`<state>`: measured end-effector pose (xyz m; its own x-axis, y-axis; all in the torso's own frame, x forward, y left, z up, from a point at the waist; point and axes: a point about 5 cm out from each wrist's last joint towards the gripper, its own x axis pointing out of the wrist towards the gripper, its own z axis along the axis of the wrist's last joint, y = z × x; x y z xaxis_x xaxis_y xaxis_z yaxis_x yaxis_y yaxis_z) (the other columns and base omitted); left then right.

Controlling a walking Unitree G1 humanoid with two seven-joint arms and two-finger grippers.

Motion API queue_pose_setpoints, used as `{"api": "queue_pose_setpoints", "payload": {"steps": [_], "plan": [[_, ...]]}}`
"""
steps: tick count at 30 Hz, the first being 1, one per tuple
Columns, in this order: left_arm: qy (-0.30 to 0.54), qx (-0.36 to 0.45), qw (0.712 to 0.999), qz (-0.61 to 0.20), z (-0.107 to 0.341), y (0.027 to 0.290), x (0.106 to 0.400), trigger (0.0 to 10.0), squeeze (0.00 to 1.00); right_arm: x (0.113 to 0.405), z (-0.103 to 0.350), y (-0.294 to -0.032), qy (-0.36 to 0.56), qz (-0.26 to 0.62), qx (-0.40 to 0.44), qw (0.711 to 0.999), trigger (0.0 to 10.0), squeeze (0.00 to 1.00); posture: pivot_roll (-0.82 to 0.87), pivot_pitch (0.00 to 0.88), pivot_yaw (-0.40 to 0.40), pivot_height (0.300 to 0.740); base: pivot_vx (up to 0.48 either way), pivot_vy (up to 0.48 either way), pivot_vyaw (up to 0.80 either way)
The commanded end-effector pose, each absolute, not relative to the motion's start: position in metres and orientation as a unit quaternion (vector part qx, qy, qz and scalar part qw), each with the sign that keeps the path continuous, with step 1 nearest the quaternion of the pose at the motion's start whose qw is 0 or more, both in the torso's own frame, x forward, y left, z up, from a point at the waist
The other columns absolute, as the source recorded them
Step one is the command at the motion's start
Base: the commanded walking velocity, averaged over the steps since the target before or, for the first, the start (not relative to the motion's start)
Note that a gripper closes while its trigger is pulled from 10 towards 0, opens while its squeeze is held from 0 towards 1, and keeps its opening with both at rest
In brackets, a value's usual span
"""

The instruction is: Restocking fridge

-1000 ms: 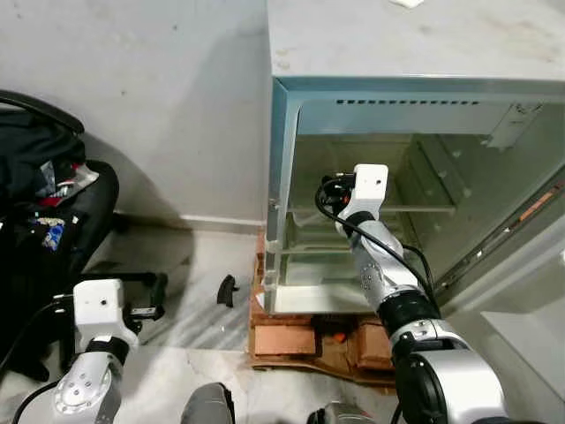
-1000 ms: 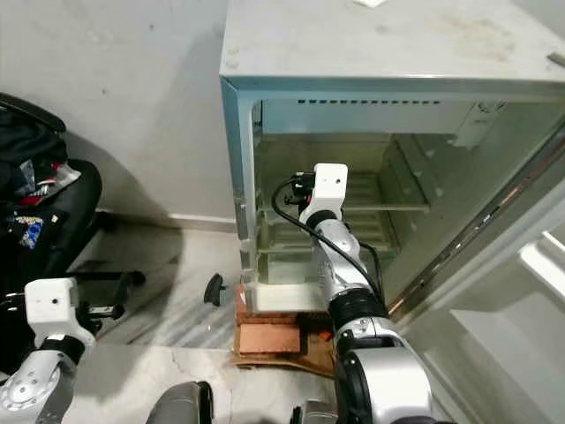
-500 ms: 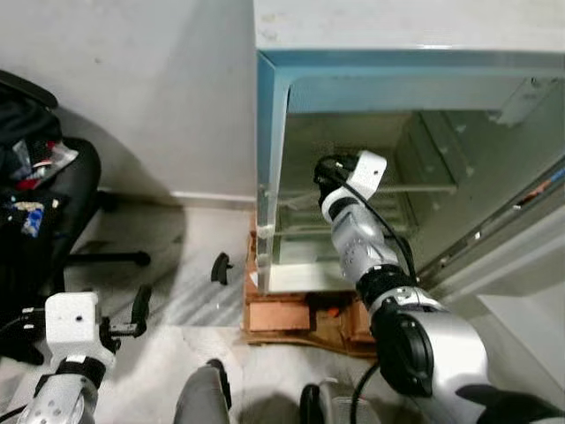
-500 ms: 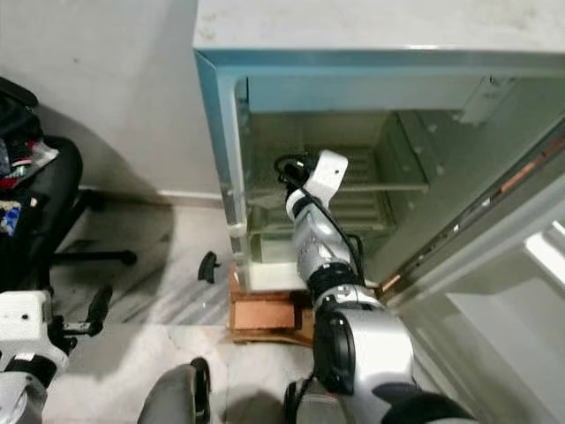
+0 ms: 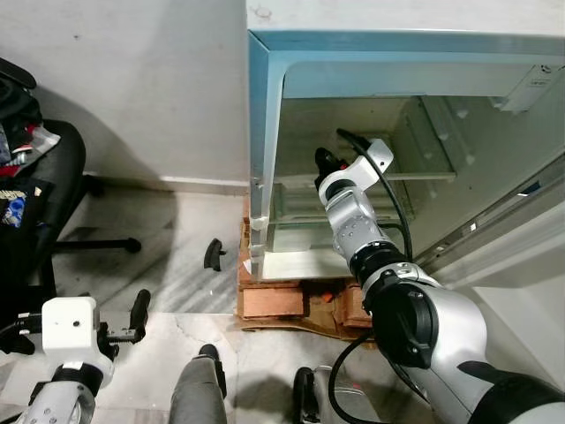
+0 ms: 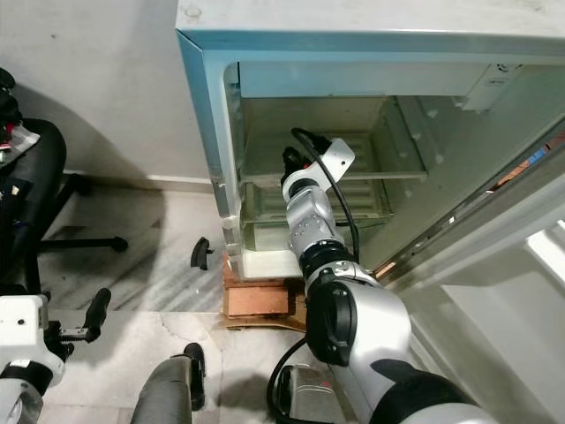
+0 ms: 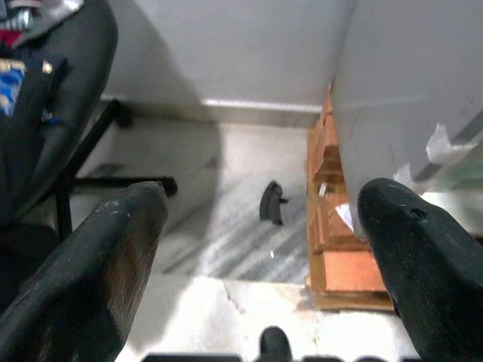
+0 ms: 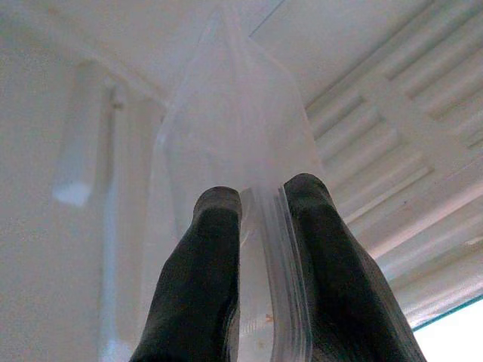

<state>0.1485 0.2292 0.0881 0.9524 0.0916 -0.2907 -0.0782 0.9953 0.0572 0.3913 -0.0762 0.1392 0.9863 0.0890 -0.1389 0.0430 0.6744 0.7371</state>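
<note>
The open fridge [image 5: 265,132] stands before me with pale bare shelves inside. My right arm reaches into it, and the right gripper [image 8: 262,197] is at the height of the middle shelf [image 5: 424,177], near the left inner wall. It is shut on the zip edge of a clear plastic bag [image 8: 226,113], which stands up between the black fingers [image 8: 207,249]. My left gripper [image 7: 264,194] hangs low at my left side above the floor, open, with nothing between its fingers.
The fridge rests on bricks [image 5: 274,300] and cardboard. Its open door [image 5: 512,221] runs along the right. A black office chair [image 5: 44,194] piled with things stands at the left. A small black part [image 5: 214,254] lies on the marble floor.
The camera has shifted, so the fridge sits more to the left. My right wrist has turned toward the fridge's left wall while staying inside. The left arm still hangs low.
</note>
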Motion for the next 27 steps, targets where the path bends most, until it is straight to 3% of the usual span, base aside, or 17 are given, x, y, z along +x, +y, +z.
{"api": "queue_pose_setpoints", "payload": {"steps": [1, 2, 3, 4, 5, 13, 21, 27], "plan": [[0.158, 0.023, 0.986, 0.052, 0.088, 0.231, 0.142, 10.0, 0.00, 0.383, 0.123, -0.058, 0.140, 0.022, 0.429, 0.892, 10.0, 0.00, 0.29, 0.325, -0.062, 0.740, 0.000, 0.000, 0.00], [0.159, 0.023, 0.986, 0.052, 0.088, 0.230, 0.141, 10.0, 0.00, 0.383, 0.123, -0.059, 0.139, 0.021, 0.433, 0.890, 10.0, 0.00, 0.29, 0.327, -0.064, 0.740, 0.000, 0.000, 0.00], [0.160, 0.023, 0.985, 0.054, 0.088, 0.230, 0.138, 10.0, 0.00, 0.384, 0.124, -0.060, 0.139, 0.020, 0.443, 0.885, 10.0, 0.73, 0.30, 0.329, -0.069, 0.740, 0.000, 0.000, 0.00], [0.160, 0.023, 0.985, 0.054, 0.088, 0.230, 0.138, 10.0, 0.00, 0.384, 0.124, -0.060, 0.139, 0.020, 0.443, 0.885, 10.0, 0.73, 0.30, 0.329, -0.069, 0.740, 0.000, 0.000, 0.00], [0.162, 0.023, 0.985, 0.054, 0.088, 0.230, 0.137, 10.0, 0.00, 0.385, 0.125, -0.061, 0.139, 0.021, 0.446, 0.884, 10.0, 1.00, 0.30, 0.329, -0.069, 0.740, 0.000, 0.000, 0.00], [0.164, 0.025, 0.985, 0.056, 0.089, 0.230, 0.136, 10.0, 0.00, 0.389, 0.134, -0.065, 0.124, 0.019, 0.448, 0.885, 10.0, 1.00, 0.31, 0.332, -0.080, 0.740, 0.000, 0.000, 0.00], [0.160, 0.024, 0.985, 0.056, 0.085, 0.227, 0.142, 10.0, 0.00, 0.404, 0.163, -0.088, 0.061, 0.010, 0.509, 0.858, 10.0, 1.00, 0.30, 0.303, -0.091, 0.740, 0.000, 0.000, 0.00], [0.150, 0.023, 0.987, 0.055, 0.084, 0.226, 0.152, 10.0, 0.00, 0.407, 0.171, -0.094, 0.048, 0.017, 0.493, 0.868, 10.0, 1.00, 0.29, 0.274, -0.097, 0.740, 0.000, 0.000, 0.00]]}}
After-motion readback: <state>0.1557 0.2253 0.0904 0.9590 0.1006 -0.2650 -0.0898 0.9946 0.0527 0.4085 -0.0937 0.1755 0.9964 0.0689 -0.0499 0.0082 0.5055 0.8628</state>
